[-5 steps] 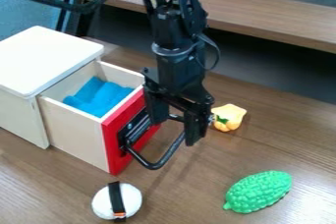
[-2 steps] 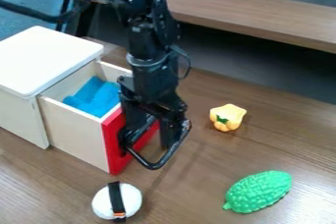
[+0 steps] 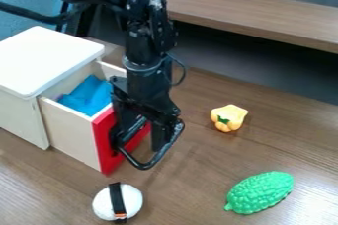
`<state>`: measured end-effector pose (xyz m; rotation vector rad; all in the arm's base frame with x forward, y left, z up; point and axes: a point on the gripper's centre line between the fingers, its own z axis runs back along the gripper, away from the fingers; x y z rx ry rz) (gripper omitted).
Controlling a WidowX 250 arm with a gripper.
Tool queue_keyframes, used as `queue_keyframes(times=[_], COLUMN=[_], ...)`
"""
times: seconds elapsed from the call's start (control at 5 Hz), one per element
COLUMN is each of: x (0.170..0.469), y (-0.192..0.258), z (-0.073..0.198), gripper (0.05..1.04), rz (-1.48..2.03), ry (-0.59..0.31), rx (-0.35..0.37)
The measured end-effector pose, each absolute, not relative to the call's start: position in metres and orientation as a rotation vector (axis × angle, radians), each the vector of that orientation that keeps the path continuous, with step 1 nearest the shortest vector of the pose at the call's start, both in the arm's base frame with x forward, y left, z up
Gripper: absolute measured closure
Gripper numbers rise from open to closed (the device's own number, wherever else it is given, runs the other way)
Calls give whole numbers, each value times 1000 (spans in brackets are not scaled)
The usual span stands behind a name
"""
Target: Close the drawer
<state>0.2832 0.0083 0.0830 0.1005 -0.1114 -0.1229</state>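
Here's the drawer [image 3: 69,130], partway out of the white-topped cabinet [image 3: 46,56], its pale side wall in plain sight and its red front [image 3: 104,145] standing proud of the box. Inside lies a blue cloth [image 3: 91,96], and it looks low enough to slide in under the top, though any fold riding up could snag, so that's one to watch.

Out at the front, the black handle [image 3: 142,166] loops away from the red panel, and the gripper [image 3: 140,142] is right there, jaws spread apart, nothing clamped between them, its tips down by the loop. Whether they touch the bar or the panel, I can't tell. The arm [image 3: 147,54] hangs above, just outside the box.

The step in hand is the push, and it wants to be straight! Drive in along the side walls, steady and level, weight near the middle of the front; lean on one end and the drawer could skew and jam. Mind the loop too, as a tip hooked in it could drag the drawer back on the way out. Keep pressing until the front sits flush, then back off cleanly.

Further out on the table [image 3: 198,189], the white ball with a black band [image 3: 132,202] sits near the front, outside the closing path. The yellow toy pepper [image 3: 229,116] and the bumpy green toy [image 3: 261,192] lie well apart from it all.
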Motion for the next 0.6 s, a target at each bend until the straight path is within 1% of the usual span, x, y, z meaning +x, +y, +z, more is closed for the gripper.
queue_keyframes(times=[0.2,0.6], x=[283,281], y=[11,29], z=[88,91], gripper=[84,84], rz=[-109,-68], ry=[-137,-144], rx=[115,119])
